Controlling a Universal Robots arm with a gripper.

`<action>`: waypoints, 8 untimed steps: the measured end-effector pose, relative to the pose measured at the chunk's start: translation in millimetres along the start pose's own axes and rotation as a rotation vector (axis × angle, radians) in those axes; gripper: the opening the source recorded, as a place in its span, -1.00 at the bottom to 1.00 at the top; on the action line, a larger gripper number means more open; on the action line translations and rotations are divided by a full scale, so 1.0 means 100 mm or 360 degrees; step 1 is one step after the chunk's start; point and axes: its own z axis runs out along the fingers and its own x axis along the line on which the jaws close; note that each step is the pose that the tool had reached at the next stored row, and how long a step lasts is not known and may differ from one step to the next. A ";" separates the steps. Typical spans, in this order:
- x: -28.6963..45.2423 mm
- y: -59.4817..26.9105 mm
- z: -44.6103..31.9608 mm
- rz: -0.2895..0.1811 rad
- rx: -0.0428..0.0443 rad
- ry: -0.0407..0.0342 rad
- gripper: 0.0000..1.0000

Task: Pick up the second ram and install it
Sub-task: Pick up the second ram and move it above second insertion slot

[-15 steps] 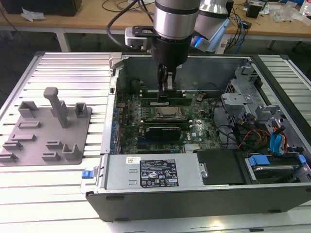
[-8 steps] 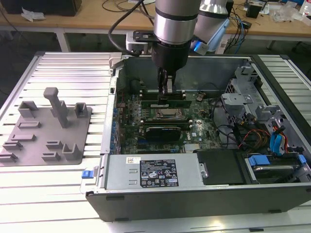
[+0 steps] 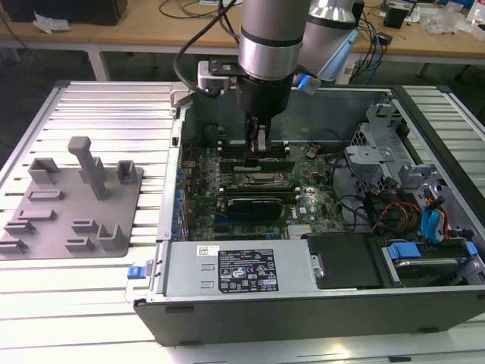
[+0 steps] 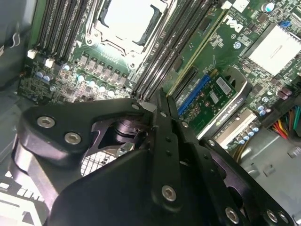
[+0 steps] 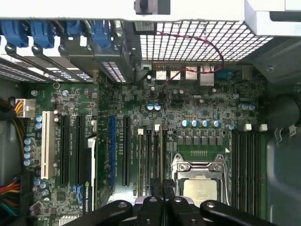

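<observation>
Install step: tool [image 3: 258, 148] is hovering, fingers pressed closed with a ram stick between them, over memory slots [image 5: 149, 160] beside CPU socket [image 5: 200, 176]; seating likely needs a straight downward press.

The robot's silver arm [image 3: 265, 38] reaches straight down. Its black tool [image 3: 258, 148] points downward, with both fingers [image 4: 161, 127] closed on a ram stick.

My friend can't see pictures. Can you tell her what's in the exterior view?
A robot arm reaches down into an open computer case, its gripper low over the green motherboard, close to the processor socket. A grey holder tray sits on the slatted table at the exterior view's left.
</observation>
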 end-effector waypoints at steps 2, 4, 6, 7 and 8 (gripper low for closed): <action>0.000 -0.002 0.041 0.0000 0.0000 0.0000 -0.82; 0.000 -0.003 0.077 0.0000 0.0000 0.0000 -0.82; 0.000 -0.003 0.087 0.0001 0.0000 0.0000 -0.82; 0.000 -0.003 0.089 0.0001 0.0000 0.0000 -0.82; 0.000 -0.003 0.091 0.0001 0.0000 0.0000 -0.82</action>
